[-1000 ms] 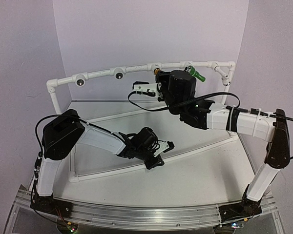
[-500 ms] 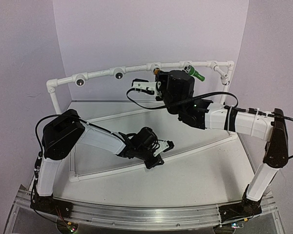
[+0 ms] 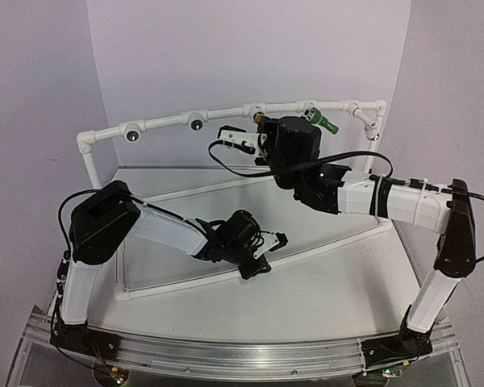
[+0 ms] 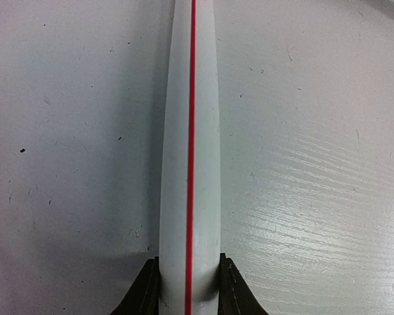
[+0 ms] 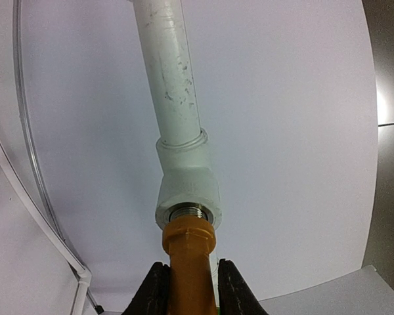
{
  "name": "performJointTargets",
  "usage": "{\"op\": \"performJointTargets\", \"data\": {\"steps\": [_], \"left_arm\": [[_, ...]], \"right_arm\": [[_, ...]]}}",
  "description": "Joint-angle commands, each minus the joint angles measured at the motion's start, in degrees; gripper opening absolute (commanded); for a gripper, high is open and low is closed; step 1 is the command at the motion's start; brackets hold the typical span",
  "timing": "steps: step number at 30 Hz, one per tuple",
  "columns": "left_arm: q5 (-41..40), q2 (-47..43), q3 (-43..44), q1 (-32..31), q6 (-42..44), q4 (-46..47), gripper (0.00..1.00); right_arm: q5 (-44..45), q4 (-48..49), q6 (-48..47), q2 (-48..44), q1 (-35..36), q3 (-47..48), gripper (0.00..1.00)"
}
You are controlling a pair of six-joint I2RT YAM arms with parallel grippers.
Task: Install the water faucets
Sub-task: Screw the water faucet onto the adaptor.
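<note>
My right gripper (image 5: 189, 290) is shut on the yellow-orange water faucet (image 5: 188, 259). The faucet's threaded end sits in the mouth of a white pipe fitting (image 5: 187, 187), with a few threads still showing. From above, that faucet (image 3: 260, 120) meets the upper bar of the white pipe frame (image 3: 226, 112), with the right gripper (image 3: 256, 131) just below it. The green water faucet (image 3: 327, 124) sticks out of a socket further right on the same bar. My left gripper (image 4: 189, 289) is shut on the frame's low white pipe with a red stripe (image 4: 190, 151), near the table's middle (image 3: 268, 251).
Two dark round sockets (image 3: 133, 135) (image 3: 197, 123) face forward on the left part of the upper bar. A corner fitting (image 3: 372, 127) ends the bar at the right. The frame's base pipes (image 3: 177, 284) lie on the white table. Purple walls close in behind and at both sides.
The right wrist has turned a little at the fitting, its white finger mount shifting up and to the left. The left arm has not moved.
</note>
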Motion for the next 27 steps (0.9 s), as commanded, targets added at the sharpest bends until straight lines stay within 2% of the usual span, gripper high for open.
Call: {"op": "performJointTargets", "data": {"steps": [1, 27], "left_arm": [[5.3, 1.95, -1.5, -3.15, 0.29, -6.9, 0.0], [5.32, 2.8, -0.19, -4.23, 1.03, -8.73, 0.0]], "right_arm": [[-2.05, 4.64, 3.81, 0.9, -1.97, 2.06, 0.0], [-2.39, 3.7, 15.99, -0.21, -2.94, 2.1, 0.0]]}}
